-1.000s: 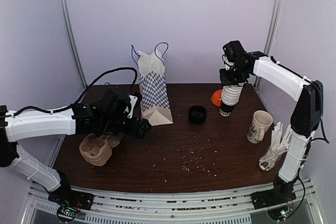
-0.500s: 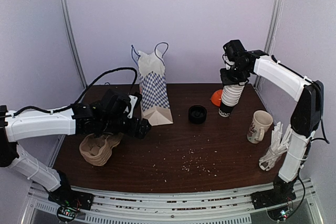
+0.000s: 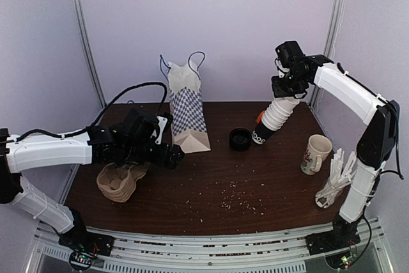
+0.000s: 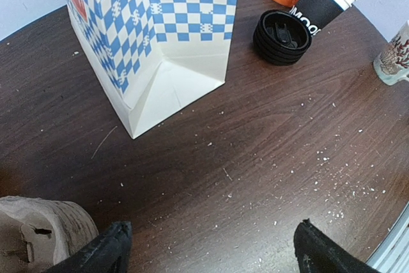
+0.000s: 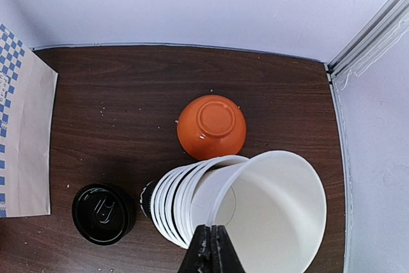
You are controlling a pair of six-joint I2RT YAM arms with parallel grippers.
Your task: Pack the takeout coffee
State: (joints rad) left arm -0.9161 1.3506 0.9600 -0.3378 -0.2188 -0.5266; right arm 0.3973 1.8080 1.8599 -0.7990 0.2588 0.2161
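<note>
No lidded takeout coffee shows in any view. My right gripper [image 3: 285,91] [image 5: 211,242] is shut on the rim of the top cup [image 5: 275,215] of a stack of lidless white paper cups [image 3: 271,118] [image 5: 167,204]. The stack leans, its black-printed base down-left near a pile of black lids [image 3: 240,139] [image 5: 102,213] [image 4: 282,28]. The blue-checked paper bag [image 3: 187,110] [image 4: 153,23] stands upright at the back. My left gripper [image 3: 167,153] [image 4: 208,250] is open and empty, well above the table in front of the bag.
An upturned orange bowl [image 3: 262,118] [image 5: 211,126] sits behind the stack. A white mug [image 3: 314,154] [image 4: 395,55] and a bundle of wrapped stirrers [image 3: 334,180] are at the right. Stacked pulp cup carriers [image 3: 120,181] [image 4: 38,234] lie under my left arm. Crumbs dot the table.
My right gripper has risen and moved slightly right, tilting the cup stack; its base has swung left toward the black lids. The left arm has not moved.
</note>
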